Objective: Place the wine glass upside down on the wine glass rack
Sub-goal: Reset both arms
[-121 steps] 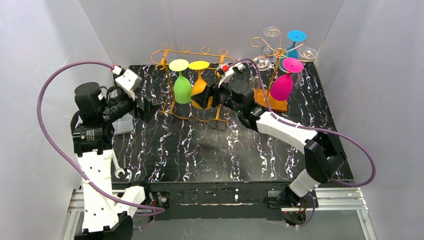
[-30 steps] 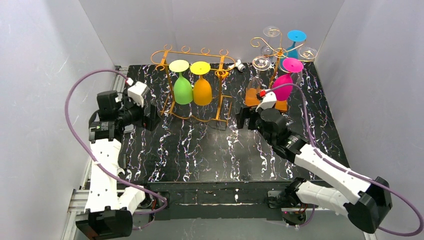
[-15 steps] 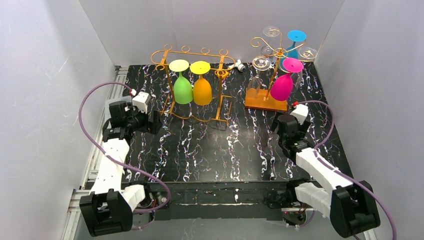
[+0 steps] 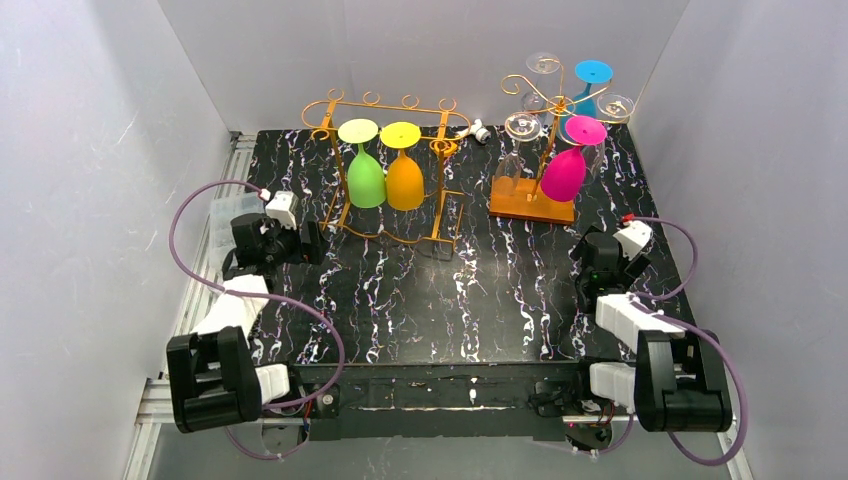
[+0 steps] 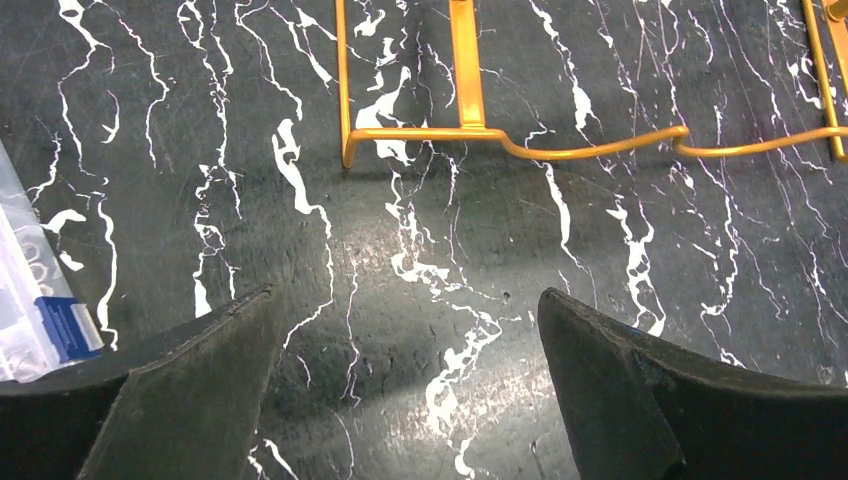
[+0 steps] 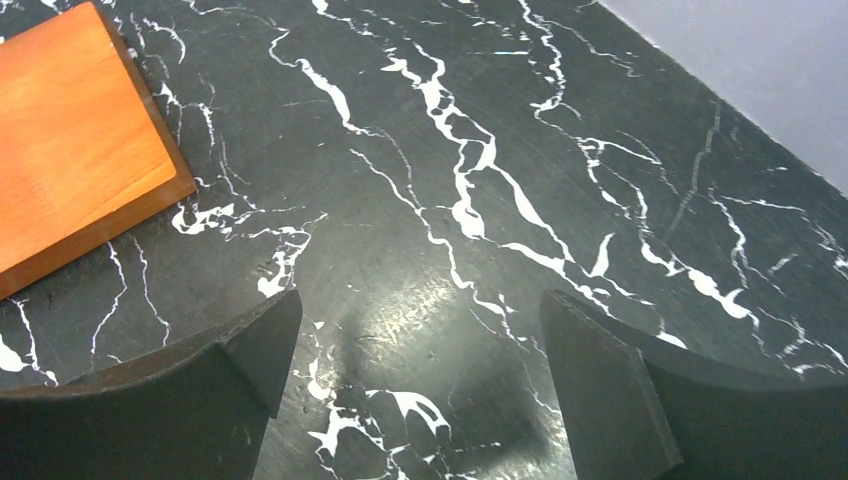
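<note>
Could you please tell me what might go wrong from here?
1. The left fingers sit open near the rack; reaching forward could snag its wire foot and swing the green glass and orange glass together.
2. The right fingers are close to the wooden base; nudging it might shake the pink glass above.

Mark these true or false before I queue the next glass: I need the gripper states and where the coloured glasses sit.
1. The orange glass hangs upside down on the gold rack, beside the green glass. True.
2. The right gripper holds a glass. False: it is open and empty.
3. The left gripper is open. True.
4. The magenta glass stands upright. False: it hangs bowl-down on the wooden-base rack.
</note>
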You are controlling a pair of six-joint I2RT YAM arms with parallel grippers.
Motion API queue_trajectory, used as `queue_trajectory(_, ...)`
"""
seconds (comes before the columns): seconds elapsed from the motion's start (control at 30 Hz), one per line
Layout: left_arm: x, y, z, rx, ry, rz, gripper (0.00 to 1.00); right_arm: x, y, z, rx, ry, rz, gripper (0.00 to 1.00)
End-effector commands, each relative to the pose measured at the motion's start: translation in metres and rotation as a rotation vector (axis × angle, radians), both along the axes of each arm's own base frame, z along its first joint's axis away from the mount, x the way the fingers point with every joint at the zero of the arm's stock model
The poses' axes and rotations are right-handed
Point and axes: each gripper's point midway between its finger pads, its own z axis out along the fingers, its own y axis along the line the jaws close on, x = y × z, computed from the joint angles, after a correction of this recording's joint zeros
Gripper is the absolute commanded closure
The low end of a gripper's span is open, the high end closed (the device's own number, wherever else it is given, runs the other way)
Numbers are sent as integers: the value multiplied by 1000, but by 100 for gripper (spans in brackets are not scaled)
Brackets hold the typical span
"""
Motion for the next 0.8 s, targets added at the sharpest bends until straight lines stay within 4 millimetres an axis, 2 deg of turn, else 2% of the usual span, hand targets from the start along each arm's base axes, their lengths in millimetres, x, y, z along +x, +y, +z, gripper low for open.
queue_trajectory(0.0,21,-3,9,-77,-93,22,2,22,0,13,-27,-107,44,2)
queue_trajectory(0.33,49,4,-1,-106,-119,74,2,45,0,8,-63,-116,111,1)
queue_trajectory(0.43,45,4,-12,-102,-101,66,2,51,2,9,-67,-138,127,2)
queue_trajectory(0.53,42,2,-17,-97,-153,51,2,59,7,13,-81,-155,166,2)
queue_trajectory(0.77,37,1,-29,-98,-187,54,2,67,17,7,-97,-131,253,2)
